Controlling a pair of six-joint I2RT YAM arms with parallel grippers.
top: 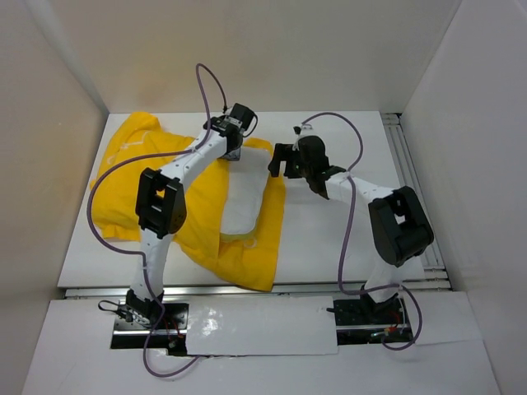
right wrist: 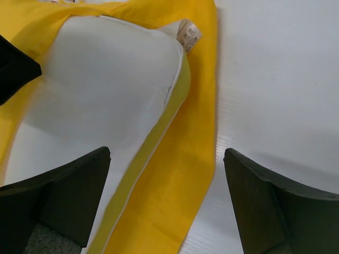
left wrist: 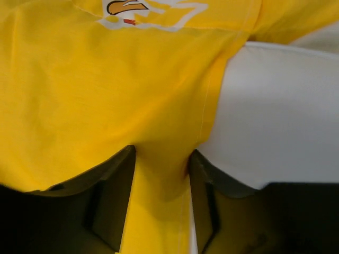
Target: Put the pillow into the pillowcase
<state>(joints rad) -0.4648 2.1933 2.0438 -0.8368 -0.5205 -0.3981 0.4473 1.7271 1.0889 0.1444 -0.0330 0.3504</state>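
We see the left gripper [left wrist: 161, 159] narrowed onto a fold of the bright yellow, cartoon-printed fabric pillowcase [left wrist: 95, 90]. The cloth fills the gap between both fingers, right at the hem. The right gripper [right wrist: 167, 159] stands wide and holds nothing. It hangs above the yellow edge strip of the puffy white rectangular pillow [right wrist: 100, 79], which lies partly inside the pillowcase on the white table [right wrist: 280, 79].

Yellow pillowcase [left wrist: 106, 79] fold inside left gripper [left wrist: 161, 164], white pillow [left wrist: 280, 106] at right
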